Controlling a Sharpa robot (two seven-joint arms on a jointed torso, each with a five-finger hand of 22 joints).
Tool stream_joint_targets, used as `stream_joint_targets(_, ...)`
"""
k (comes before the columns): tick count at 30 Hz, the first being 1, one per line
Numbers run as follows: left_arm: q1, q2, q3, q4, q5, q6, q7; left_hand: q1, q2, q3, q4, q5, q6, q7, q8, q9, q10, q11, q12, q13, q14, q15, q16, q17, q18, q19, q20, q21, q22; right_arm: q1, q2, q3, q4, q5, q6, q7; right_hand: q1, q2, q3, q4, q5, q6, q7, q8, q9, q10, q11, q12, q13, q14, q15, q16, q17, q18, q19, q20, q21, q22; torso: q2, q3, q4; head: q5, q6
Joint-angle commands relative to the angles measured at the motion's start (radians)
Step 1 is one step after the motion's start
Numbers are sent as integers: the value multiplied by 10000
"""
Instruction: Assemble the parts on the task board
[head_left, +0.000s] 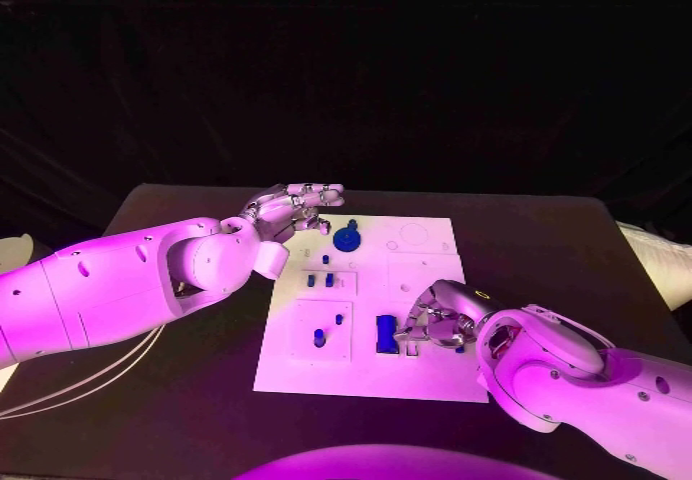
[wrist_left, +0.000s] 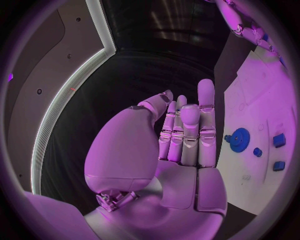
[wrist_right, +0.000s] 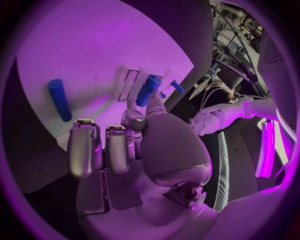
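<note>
Two white robot arms reach over a white task board (head_left: 433, 375) lying at the centre of a black table (head_left: 577, 240). In the head view, the left hand (head_left: 294, 208) hovers at the board's upper left corner, its fingers extended and holding nothing; the left wrist view confirms this, showing the fingers (wrist_left: 187, 130) straight and close together with an empty palm. That same wrist view picks out a blue gear (wrist_left: 238, 138) on the board and small blue pieces (wrist_left: 279, 140) beyond it; from the head camera, the gear (head_left: 348, 239) sits near the top of the board, just right of the left hand. The right hand (head_left: 440, 318) hovers over the board's lower right area, beside a blue cylinder (head_left: 385, 333) lying just left of it. The head view hides what its fingertips do; the right wrist view shows a blue peg (wrist_right: 146, 91) on the board beyond the thumb, the fingers (wrist_right: 94, 147) curled beside the thumb, and a second blue cylinder (wrist_right: 60, 99) lying apart on the board.
</note>
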Motion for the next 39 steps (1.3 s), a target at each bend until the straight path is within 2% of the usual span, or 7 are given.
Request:
stream_joint_targets(1,4,5,4,4,-24,192,26,-35,81,-52,1,8,-88,-5,22,-9,-81,1,38,16,-66,-7,9,-6,187,-71,12,-51,-9,8,-303,35,241,338,-537,212,-101,38,-26,98,223,2,-46,20,22,79,-10,103,69,753,-49,48,898,-175,41,-32,39,-8,-8,-3,-23,-12,16)
stream_joint_targets(7,4,-12,3,15,-24,184,16,-35,81,-52,1,8,-88,-5,22,-9,-81,1,38,16,-66,-7,9,-6,187,-71,12,-51,-9,294,-1365,84,588,1419,-588,578,236,284,46,56,963,-653,162,-453,-150,-67,139,-147,-50,737,50,8,841,-153,-18,25,-60,-140,-8,-11,-36,-168,89)
stream_joint_targets(12,3,-55,2,75,-25,158,9,-35,81,-52,1,8,-88,-5,22,-9,-81,1,38,16,-66,-7,9,-6,187,-71,12,-51,-9,387,-1986,68,531,1198,-391,597,488,678,146,84,980,-722,286,-740,-429,-143,257,-310,-125,720,171,-33,787,-144,-54,151,-93,-169,11,-22,-86,-254,180)
stream_joint_targets(16,3,-73,2,102,-25,153,10,-35,81,-52,1,8,-88,-5,22,-9,-81,1,38,16,-66,-7,9,-6,187,-71,12,-51,-9,325,-2255,32,462,371,-118,374,555,718,103,103,1003,-464,247,-742,-503,-165,229,-455,-211,716,157,-44,779,-140,-57,161,-91,-159,27,2,-169,-298,204)
stream_joint_targets(21,3,-63,1,110,-25,172,8,-37,87,-62,-2,15,-107,1,17,-12,-105,7,47,15,-73,-3,10,-25,186,-70,15,-56,-13,179,-2346,8,364,-252,297,167,528,746,8,208,1169,-177,181,-739,-550,-256,181,-831,-452,698,123,-96,709,-124,-86,144,-138,-218,42,21,-199,-324,212)
stream_joint_targets(27,3,-56,1,98,-25,185,5,-37,87,-62,-2,15,-107,1,17,-12,-105,7,47,15,-73,-3,10,-25,186,-70,15,-56,-13,34,-2178,-6,253,-475,454,70,591,731,-56,237,1371,56,118,-723,-541,-253,129,-960,-522,692,79,-122,681,-115,-103,108,-172,-259,52,32,-166,-307,183)
stream_joint_targets(39,2,-59,1,82,-25,200,7,-37,87,-62,-2,15,-107,1,17,-12,-105,7,47,15,-73,-3,10,-25,186,-70,15,-56,-13,-52,-1772,-11,122,-520,603,19,554,607,-190,290,1434,145,96,-733,-506,-252,110,-1030,-552,689,61,-139,668,-109,-114,86,-201,-292,40,7,-188,-244,119)
